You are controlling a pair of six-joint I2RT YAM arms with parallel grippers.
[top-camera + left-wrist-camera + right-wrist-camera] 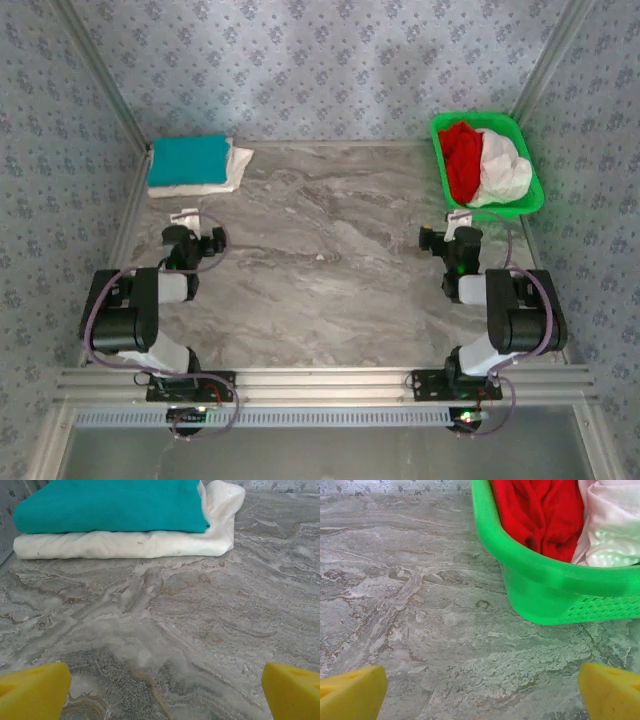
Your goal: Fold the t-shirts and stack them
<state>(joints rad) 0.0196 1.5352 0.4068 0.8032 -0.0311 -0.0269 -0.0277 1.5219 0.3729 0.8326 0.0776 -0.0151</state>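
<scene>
L gripper (160,692) & R gripper (480,695) are sitting wide, empty. Prob. you're going for the crumpled bright red cloth t-shirt (540,515) at 1 o'clock in the green plastic mesh basket (555,580); be pinching high, clearing rim.

A grey marbled table (330,250) stands enclosed by blue-grey floral-patterned walls (330,60), an aluminium rail (320,380) along its near edge.

The teal t-shirt (188,160) hides most of the white t-shirt (238,165) beneath; the right wrist view crops the basket (540,595)
</scene>
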